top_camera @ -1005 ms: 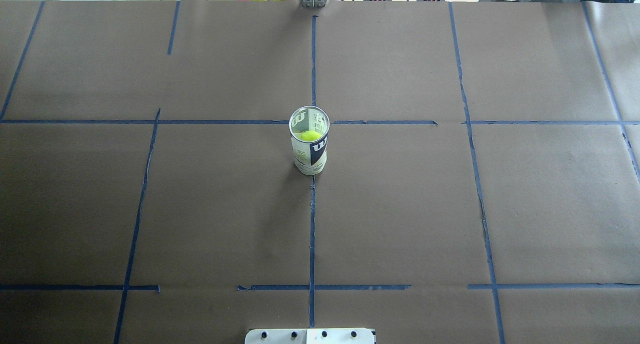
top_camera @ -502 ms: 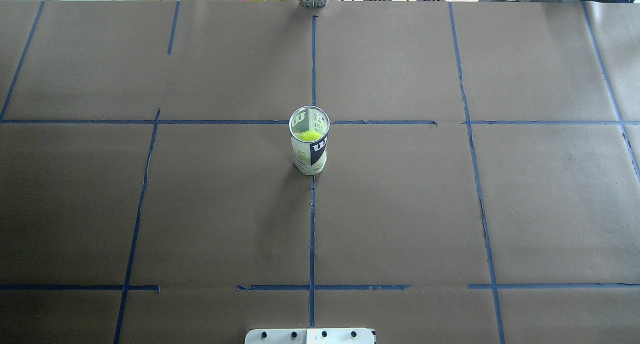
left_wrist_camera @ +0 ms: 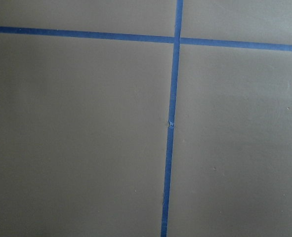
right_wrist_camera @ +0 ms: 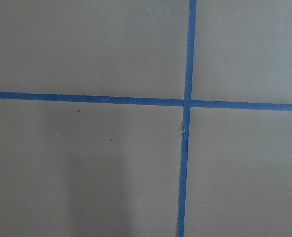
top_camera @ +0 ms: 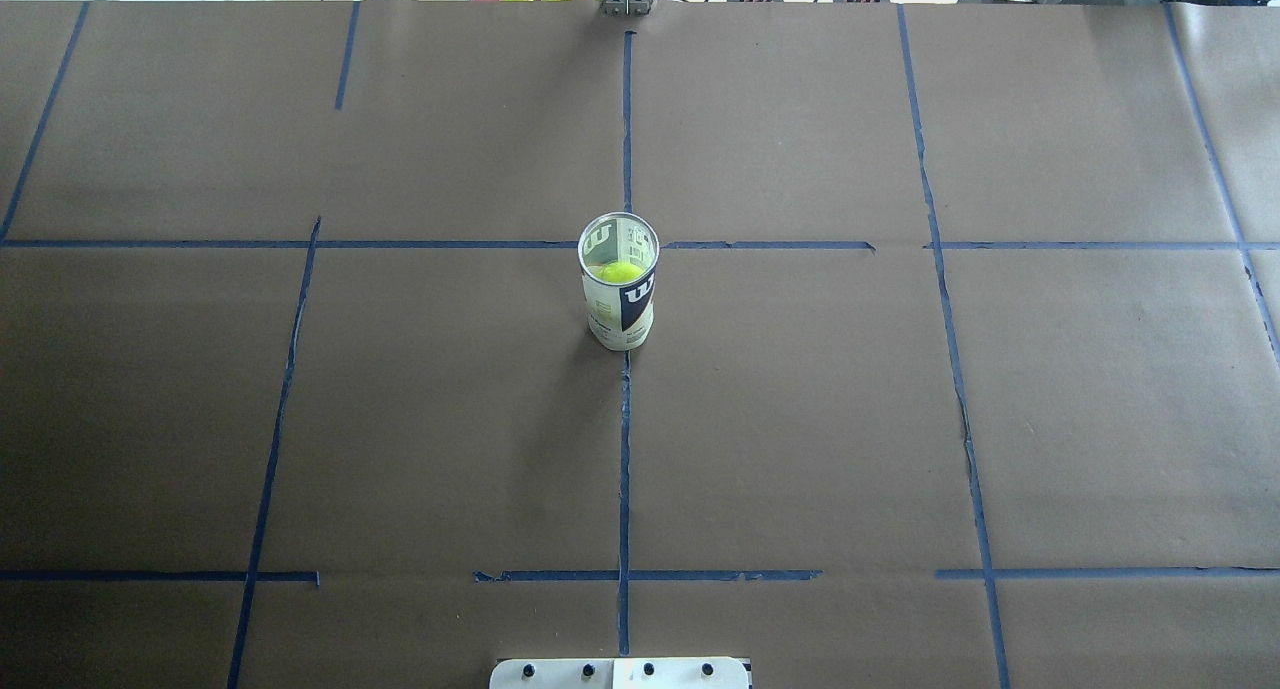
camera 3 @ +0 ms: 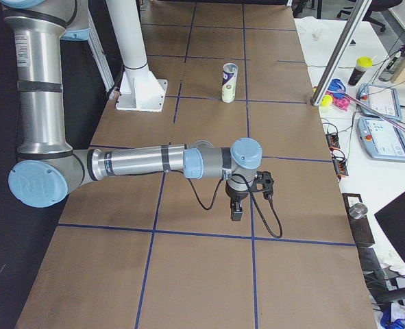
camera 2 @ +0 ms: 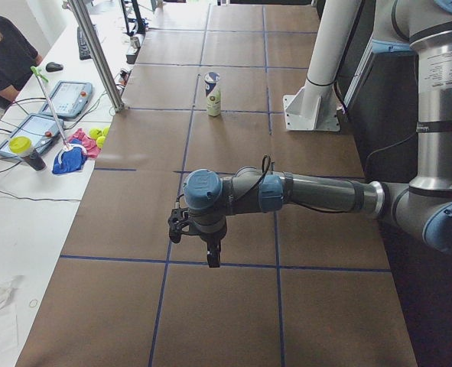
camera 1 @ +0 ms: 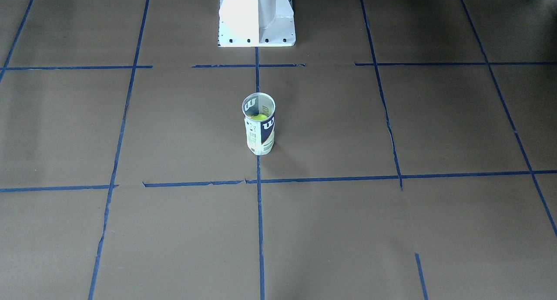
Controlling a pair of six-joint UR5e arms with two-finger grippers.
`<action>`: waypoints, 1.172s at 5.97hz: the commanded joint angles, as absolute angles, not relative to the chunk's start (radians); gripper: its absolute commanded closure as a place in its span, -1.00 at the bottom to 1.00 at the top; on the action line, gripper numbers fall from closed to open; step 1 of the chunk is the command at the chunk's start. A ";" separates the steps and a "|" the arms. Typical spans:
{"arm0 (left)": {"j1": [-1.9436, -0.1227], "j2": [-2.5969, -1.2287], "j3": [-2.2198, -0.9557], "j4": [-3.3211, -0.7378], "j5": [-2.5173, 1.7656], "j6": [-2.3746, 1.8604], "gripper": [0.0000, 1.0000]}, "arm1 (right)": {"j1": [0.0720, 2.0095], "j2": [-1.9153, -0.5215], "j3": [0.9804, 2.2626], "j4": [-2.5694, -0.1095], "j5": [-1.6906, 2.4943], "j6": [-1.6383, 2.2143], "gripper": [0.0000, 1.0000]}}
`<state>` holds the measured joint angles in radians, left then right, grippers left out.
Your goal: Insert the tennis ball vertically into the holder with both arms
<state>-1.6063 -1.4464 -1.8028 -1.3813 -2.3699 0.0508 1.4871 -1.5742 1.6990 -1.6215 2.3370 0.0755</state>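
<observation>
Scanned the counter: caught left end effector and right end effector hanging over it, well apart from the holder; couldn't tell spread or pressed together. Found holder upright mid-counter, tennis ball inside. Judged it light, tippy, thin-walled: best gripped mid-label.

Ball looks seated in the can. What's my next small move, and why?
Probably just hold both arms parked: the tennis ball sits inside the upright holder, and the left gripper and right gripper hang over brown paper well away from it. Approaching would only risk tipping it.
</observation>
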 commanded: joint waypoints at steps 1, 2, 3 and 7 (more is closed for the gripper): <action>-1.595 -1.434 -1.805 -1.431 -2.370 0.052 -1.00 | 1.488 -1.582 1.697 -1.620 2.336 0.075 -1.00; -1.588 -1.434 -1.805 -1.431 -2.368 0.052 -1.00 | 1.493 -1.578 1.697 -1.621 2.338 0.074 -1.00; -1.586 -1.433 -1.805 -1.425 -2.370 0.052 -1.00 | 1.500 -1.575 1.697 -1.626 2.339 0.074 -1.00; -1.586 -1.431 -1.799 -1.422 -2.370 0.052 -1.00 | 1.505 -1.572 1.695 -1.672 2.358 0.072 -1.00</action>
